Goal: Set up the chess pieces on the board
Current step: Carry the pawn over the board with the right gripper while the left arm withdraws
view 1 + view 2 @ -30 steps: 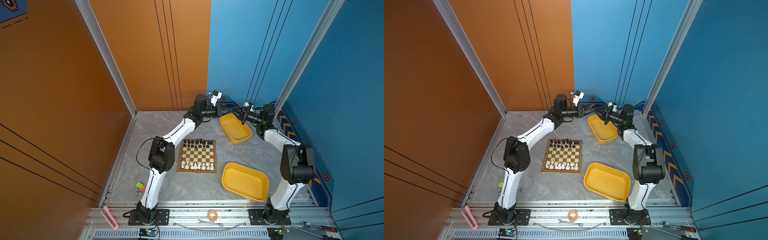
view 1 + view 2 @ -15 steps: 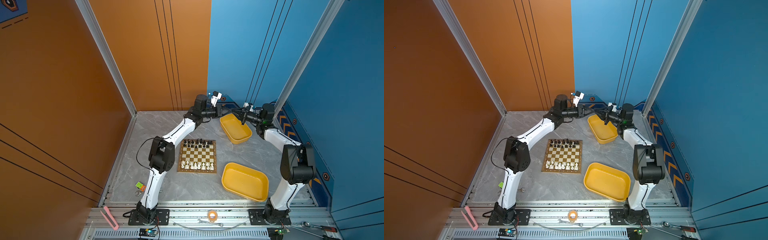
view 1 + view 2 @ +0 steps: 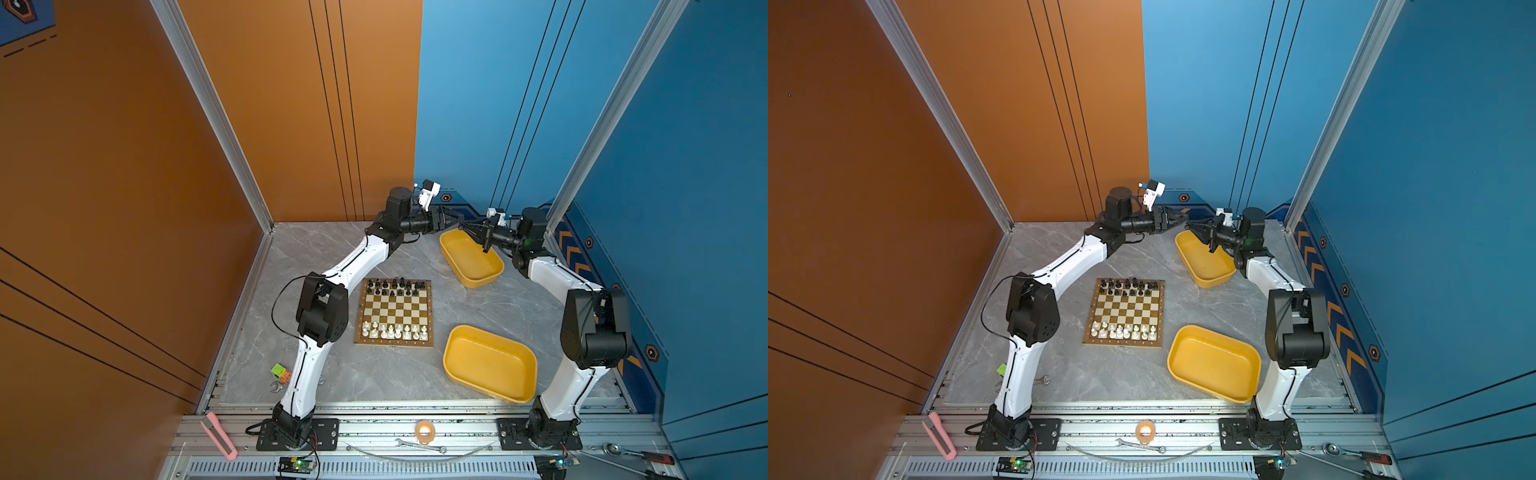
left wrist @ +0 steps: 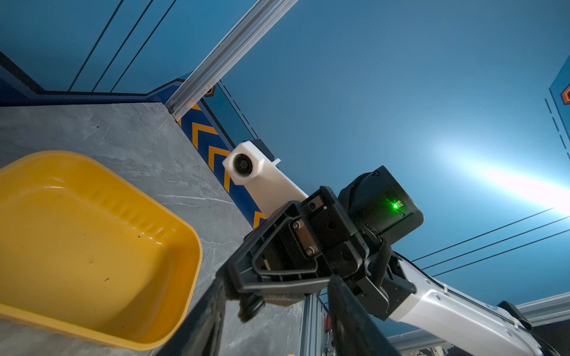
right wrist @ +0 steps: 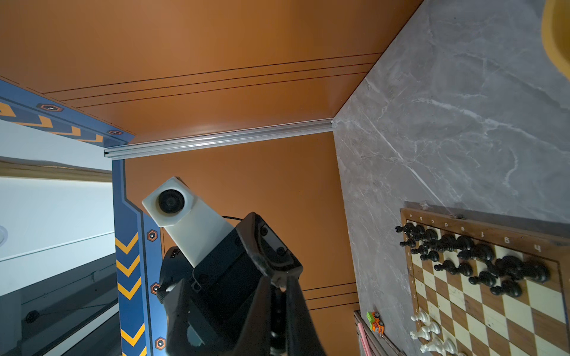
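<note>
Left wrist view: left gripper's [image 4: 277, 282] fingers apart, right gripper's [image 4: 246, 289] clamped on a black chess piece [image 4: 252, 305] that may slip into the yellow tray [image 4: 92, 166].

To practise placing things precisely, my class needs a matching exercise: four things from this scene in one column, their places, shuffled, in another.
1. black chess pieces
2. white chess pieces
3. nearer yellow tray
4. pink cutter

A. front metal rail
B. near rows of the board
C. table, right of the board
D. far rows of the board

Pairs: 1-D; 2-B; 3-C; 4-A.
</note>
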You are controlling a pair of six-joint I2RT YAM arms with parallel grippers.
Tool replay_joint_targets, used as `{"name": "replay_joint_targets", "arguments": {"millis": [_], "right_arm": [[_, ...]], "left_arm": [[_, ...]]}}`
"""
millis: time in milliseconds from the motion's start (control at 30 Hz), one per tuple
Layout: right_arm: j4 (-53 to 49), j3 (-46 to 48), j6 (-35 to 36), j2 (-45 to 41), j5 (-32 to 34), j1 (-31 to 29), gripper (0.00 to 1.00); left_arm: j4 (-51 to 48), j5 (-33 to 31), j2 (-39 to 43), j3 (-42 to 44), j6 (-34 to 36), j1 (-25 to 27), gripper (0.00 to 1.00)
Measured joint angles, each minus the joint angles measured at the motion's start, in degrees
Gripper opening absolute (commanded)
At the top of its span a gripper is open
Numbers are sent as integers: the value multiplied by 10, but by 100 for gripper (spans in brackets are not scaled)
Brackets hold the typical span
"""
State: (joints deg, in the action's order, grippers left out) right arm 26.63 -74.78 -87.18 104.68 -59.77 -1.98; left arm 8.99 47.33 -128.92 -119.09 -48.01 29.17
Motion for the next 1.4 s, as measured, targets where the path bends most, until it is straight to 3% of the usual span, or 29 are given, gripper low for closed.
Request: {"name": "replay_joint_targets", "arguments": {"millis": [133,333,533,700,967,1400], "right_arm": [[-113,-30,95,0,6,0,2],[-377,-140,333,-3,63,-22,2],[-483,-145,488,-16,146,-62,1],[-500,-92,588,-42,238,-101,1],[-472,-28,661,-90,345,-160,1],[-403,73,683,-94,503,-277,0]], "left_arm": [[1,-2,0,1,0,-10,58],[-1,-12,9,34,7,-37,58],[-17,-24,44,96,27,-70,58],[-20,-33,94,147,43,-92,58],[-20,-35,150,200,59,-118,58],[-21,-20,222,317,71,-167,57]]}}
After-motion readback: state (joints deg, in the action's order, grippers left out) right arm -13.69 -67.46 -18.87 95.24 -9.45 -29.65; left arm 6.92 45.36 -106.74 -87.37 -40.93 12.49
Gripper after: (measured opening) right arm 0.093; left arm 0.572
